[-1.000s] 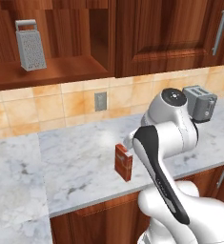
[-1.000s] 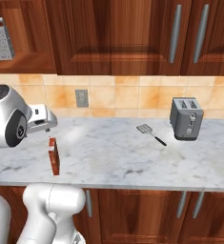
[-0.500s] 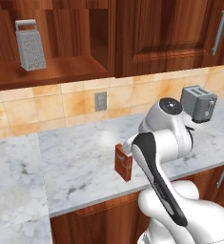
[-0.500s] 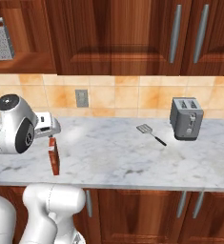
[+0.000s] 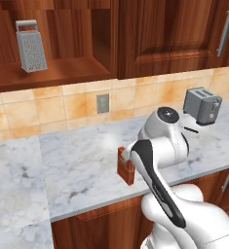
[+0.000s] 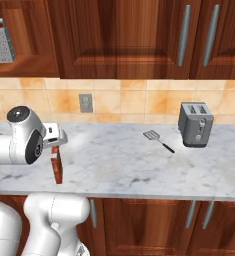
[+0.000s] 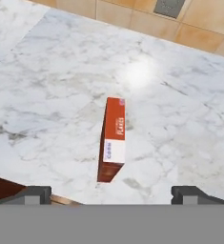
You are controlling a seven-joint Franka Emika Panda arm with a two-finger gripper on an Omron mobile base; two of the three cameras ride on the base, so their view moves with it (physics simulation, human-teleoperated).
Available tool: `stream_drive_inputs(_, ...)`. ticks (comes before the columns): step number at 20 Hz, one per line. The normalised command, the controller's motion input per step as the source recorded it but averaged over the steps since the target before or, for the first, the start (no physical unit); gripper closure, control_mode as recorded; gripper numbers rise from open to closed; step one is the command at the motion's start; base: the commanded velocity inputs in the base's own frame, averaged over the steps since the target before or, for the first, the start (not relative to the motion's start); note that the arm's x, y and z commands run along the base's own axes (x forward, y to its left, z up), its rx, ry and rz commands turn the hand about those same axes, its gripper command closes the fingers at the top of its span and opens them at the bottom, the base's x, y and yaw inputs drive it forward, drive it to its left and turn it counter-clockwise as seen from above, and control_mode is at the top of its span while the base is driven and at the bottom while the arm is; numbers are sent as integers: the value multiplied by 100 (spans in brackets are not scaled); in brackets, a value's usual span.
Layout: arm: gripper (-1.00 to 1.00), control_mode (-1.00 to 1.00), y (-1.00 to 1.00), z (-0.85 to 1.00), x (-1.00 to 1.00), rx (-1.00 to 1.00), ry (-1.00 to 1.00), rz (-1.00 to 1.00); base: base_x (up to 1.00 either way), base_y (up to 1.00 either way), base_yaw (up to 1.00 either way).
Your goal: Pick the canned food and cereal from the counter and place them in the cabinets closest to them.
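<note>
The cereal (image 7: 112,138) is a reddish-brown box standing upright on the marble counter (image 7: 180,119) near its front edge. From the base views the cereal (image 5: 124,165) (image 6: 56,165) sits just under my hand. My gripper (image 7: 111,195) hangs right above the box, jaws open wide, with one dark fingertip (image 7: 35,194) at either side and nothing between them. In the right base view the gripper (image 6: 54,142) hovers over the box top without touching it. Dark wooden cabinets (image 5: 160,34) (image 6: 119,35) hang over the counter. The canned food is out of view.
A silver box grater (image 5: 31,46) (image 6: 0,40) stands in the open shelf recess at upper left. A grey toaster (image 5: 202,105) (image 6: 195,123) sits at the right, with a spatula (image 6: 158,140) lying beside it. A wall outlet (image 5: 103,103) is on the tiled backsplash.
My hand has come down and slightly forward toward the cereal box. The jaws have stayed open and the box has not moved.
</note>
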Motion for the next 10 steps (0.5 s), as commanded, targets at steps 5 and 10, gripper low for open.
stream_drive_inputs(5, -100, -100, 5, -34, 20, 0, 1, 1, 0, 0, 0)
stream_drive_inputs(10, -100, -100, 10, -33, 23, 0, 2, 1, 0, 0, 0)
